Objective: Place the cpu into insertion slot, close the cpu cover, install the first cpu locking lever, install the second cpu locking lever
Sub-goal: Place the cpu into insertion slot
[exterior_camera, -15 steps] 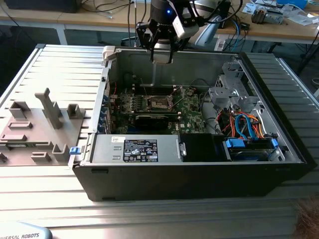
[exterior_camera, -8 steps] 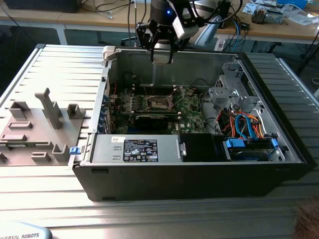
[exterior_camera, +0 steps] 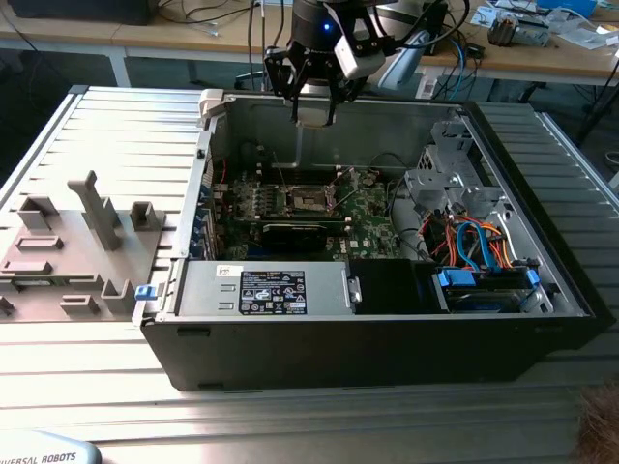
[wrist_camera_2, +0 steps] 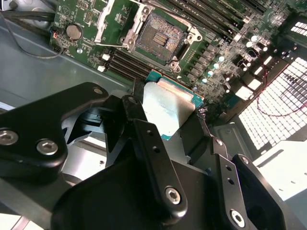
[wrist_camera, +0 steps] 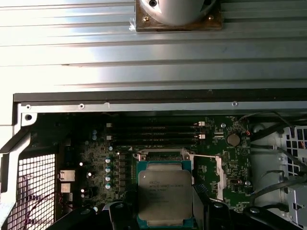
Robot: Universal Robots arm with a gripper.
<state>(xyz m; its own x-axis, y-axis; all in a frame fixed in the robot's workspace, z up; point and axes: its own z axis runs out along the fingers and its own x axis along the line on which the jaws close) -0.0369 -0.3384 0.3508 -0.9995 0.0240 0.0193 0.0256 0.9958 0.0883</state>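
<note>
Above the far wall of the open computer case (exterior_camera: 368, 338), as the exterior view has it, your gripper (exterior_camera: 314, 108) hangs with its jaws pinching the cpu (wrist_camera_2: 168, 108) by two opposite edges. You can see the chip's silver top in both wrist views, held well clear of the green board (wrist_camera_2: 64, 12). Near that board's middle the insertion slot (wrist_camera_2: 160, 36) lies bare, and the cpu cover (wrist_camera_2: 103, 21) stands open just beside it.
</note>
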